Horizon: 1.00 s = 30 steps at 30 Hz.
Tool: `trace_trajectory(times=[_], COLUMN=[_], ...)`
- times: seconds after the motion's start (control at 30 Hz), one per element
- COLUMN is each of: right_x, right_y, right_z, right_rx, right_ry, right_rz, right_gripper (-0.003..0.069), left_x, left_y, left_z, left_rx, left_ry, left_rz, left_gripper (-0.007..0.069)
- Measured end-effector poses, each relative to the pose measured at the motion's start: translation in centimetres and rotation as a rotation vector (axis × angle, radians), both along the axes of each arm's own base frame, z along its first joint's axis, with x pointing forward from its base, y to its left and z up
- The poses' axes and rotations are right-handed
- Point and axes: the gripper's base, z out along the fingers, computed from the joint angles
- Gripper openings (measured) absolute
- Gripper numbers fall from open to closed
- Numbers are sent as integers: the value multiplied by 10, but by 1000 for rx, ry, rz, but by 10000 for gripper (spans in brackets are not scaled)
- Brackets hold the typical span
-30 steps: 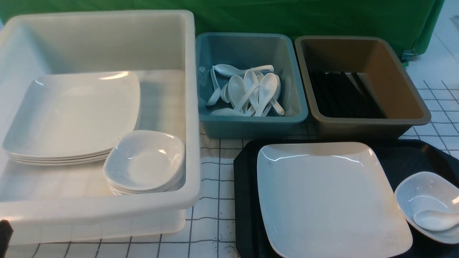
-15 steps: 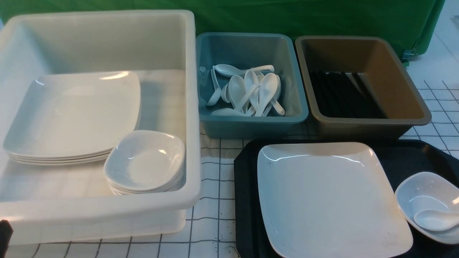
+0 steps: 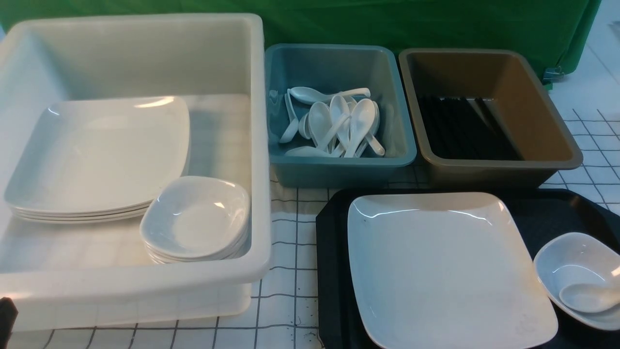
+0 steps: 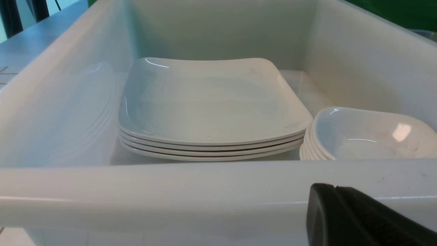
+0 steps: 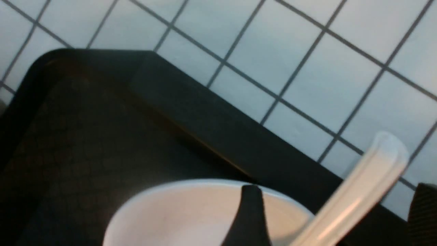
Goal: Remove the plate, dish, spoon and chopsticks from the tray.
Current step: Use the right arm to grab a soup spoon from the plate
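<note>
The white tub [image 3: 135, 286] fills the left of the front view. To its right, the black tray [image 3: 334, 271] lies at the near edge, on the grid-lined cloth [image 3: 290, 232]. Behind the tray stand the brown tub [image 3: 484, 172], floored with black chopsticks [image 3: 460, 128], and the teal tub [image 3: 339, 172], which holds loose white spoons [image 3: 339, 123].

The plate [image 3: 445, 266] covers the tray's middle. The dish [image 3: 566, 261] sits on the tray just right of it, with the spoon [image 3: 586, 296] lying bowl-down inside.

The left wrist view looks over the white tub's near wall and shows the plate stack [image 4: 211, 102] to be four high, with the dish stack [image 4: 368, 133] just beside it. The right wrist view shows the tray's clipped corner and the spoon's handle slanting up out of the dish.

The left gripper [image 4: 341, 212] hangs low outside that near wall, fingers pressed together. The right gripper [image 5: 337, 186] hovers over the dish, fingers spread apart, the handle between them.
</note>
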Motion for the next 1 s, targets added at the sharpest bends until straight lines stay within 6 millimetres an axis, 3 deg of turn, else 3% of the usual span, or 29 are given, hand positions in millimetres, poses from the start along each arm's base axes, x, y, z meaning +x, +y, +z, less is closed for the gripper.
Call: trace_trajectory(times=[0.23,0.4,0.53,0.63,0.67,0.7,0.87,1.0], right_x=[5,8,7,7,7,7,6,2], right_y=[-1,-2,-3,-3,-3,-2,-2,0], right_z=[-19,-21,-23,-23,-23,-23,-17,7], right_rx=[35,31,18,14,13,18,3,-52], right_ry=[52,38,60,63,63,60,44,-39], right_rz=[-58,-56,-46,-27,-27,-29,7,94], right_gripper=[572,565,370,149,135,62,55,55], left_x=[0,0,0,0,0,0,0,0], left_y=[0,0,0,0,0,0,0,0], left_z=[0,0,0,0,0,0,0,0], left_rx=[0,0,0,0,0,0,0,0], left_ry=[0,0,0,0,0,0,0,0], left_rz=[0,0,0,0,0,0,0,0], left_gripper=[21,21,21,21,21,21,21,21])
